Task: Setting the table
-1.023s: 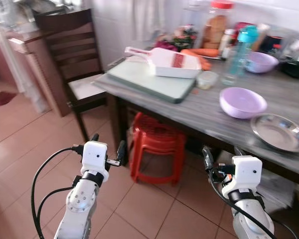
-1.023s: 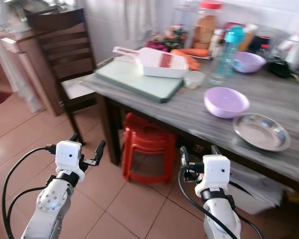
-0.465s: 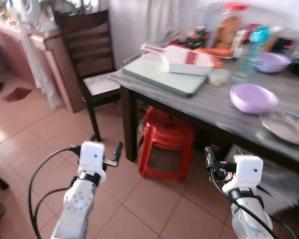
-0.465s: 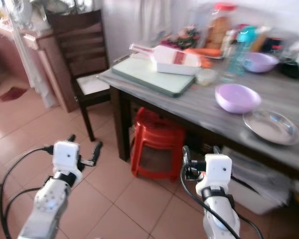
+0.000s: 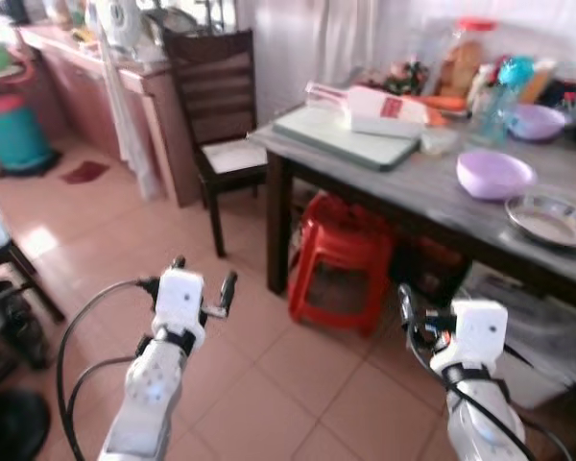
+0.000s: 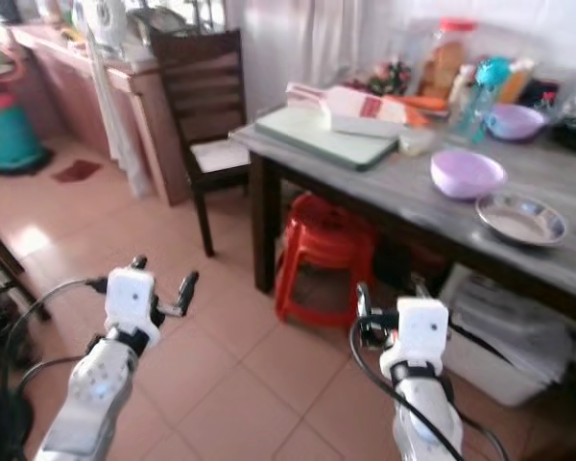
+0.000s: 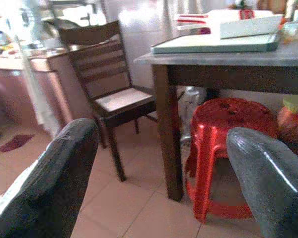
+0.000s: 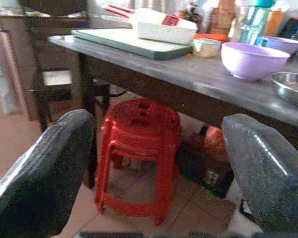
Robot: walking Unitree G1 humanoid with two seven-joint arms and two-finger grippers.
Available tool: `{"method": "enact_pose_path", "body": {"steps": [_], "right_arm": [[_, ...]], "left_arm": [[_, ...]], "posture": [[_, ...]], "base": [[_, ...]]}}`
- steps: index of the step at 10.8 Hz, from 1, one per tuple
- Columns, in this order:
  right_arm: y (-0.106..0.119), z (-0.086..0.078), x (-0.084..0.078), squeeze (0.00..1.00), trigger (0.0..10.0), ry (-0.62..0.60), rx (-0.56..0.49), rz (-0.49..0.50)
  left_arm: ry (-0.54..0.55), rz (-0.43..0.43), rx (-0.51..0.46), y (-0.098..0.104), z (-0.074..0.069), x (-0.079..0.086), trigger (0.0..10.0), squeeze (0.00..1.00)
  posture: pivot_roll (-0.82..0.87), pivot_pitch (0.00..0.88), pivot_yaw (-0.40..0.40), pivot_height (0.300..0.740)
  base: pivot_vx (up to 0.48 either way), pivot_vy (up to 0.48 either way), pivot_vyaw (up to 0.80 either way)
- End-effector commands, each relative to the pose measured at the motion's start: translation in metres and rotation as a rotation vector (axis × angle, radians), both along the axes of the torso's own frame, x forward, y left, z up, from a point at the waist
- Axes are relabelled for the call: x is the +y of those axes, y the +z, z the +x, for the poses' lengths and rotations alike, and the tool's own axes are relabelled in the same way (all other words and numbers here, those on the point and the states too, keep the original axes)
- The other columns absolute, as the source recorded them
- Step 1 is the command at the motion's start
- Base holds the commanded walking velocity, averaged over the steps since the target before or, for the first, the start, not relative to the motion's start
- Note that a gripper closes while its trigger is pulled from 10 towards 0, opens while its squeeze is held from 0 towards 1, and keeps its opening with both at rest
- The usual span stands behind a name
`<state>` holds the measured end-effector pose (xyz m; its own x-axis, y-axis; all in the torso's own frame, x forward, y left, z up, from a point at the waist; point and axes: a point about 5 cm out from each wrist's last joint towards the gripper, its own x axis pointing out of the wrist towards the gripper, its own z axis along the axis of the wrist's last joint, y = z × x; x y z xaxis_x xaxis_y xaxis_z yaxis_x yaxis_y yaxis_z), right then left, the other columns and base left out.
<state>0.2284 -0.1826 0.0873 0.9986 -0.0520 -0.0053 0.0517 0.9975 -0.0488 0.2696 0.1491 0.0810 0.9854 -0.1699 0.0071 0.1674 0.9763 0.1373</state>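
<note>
A grey wooden table (image 5: pixel 413 187) stands ahead on the right. On it sit a purple bowl (image 5: pixel 494 175), a steel plate (image 5: pixel 552 219) to its right and a second purple bowl (image 5: pixel 536 120) at the back. A green cutting board (image 5: pixel 346 139) carries a white slicer (image 5: pixel 389 106). My left gripper (image 5: pixel 204 274) is held at about table-top height over the tiled floor, open and empty, well short of the table. My right gripper (image 6: pixel 390 288) is open too, just above table-top height in front of the table's near edge, with nothing between its fingers (image 8: pixel 44 168).
A red plastic stool (image 5: pixel 341 259) stands under the table, with bags beside it. A dark wooden chair (image 5: pixel 221 125) is at the table's left end. A counter (image 5: pixel 106 77) and a teal bin (image 5: pixel 14 134) line the left wall. Dark furniture sits at the lower left.
The camera has backed off and swung left: the table looks farther away, and more floor, the counter and the bin have come into view. Both grippers keep the same open pose.
</note>
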Motion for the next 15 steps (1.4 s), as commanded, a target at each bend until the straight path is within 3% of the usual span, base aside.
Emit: {"method": "enact_pose_path", "body": {"steps": [1, 7, 10, 12, 15], "right_arm": [[0.000, 0.001, -0.003, 0.00, 10.0, -0.013, 0.007, -0.011], [0.002, 0.002, -0.005, 0.00, 10.0, -0.027, -0.004, -0.002], [0.002, 0.002, -0.005, 0.00, 10.0, -0.029, 0.004, -0.008], [0.012, 0.004, -0.001, 0.00, 10.0, 0.010, -0.046, -0.061], [0.015, 0.006, -0.001, 0.00, 10.0, 0.006, -0.060, -0.044]], "left_arm": [[-0.015, 0.005, 0.002, -0.001, -0.001, -0.002, 10.0, 0.00], [-0.084, -0.006, -0.018, 0.003, 0.001, -0.004, 10.0, 0.00], [-0.099, -0.018, -0.003, 0.002, 0.001, -0.006, 10.0, 0.00], [-0.108, -0.031, -0.004, 0.005, 0.003, -0.009, 10.0, 0.00], [-0.126, -0.041, -0.017, 0.009, 0.006, -0.013, 10.0, 0.00]], "posture": [[0.03, 0.000, 0.003, 0.740], [0.02, 0.000, 0.002, 0.740], [0.02, 0.000, 0.000, 0.740], [0.02, 0.000, 0.000, 0.740], [0.02, 0.000, -0.004, 0.740]], "base": [[-0.262, 0.000, 0.00], [0.000, 0.000, 0.00], [0.000, 0.000, -0.66], [0.000, 0.000, -0.67], [0.000, -0.160, -0.59]]}}
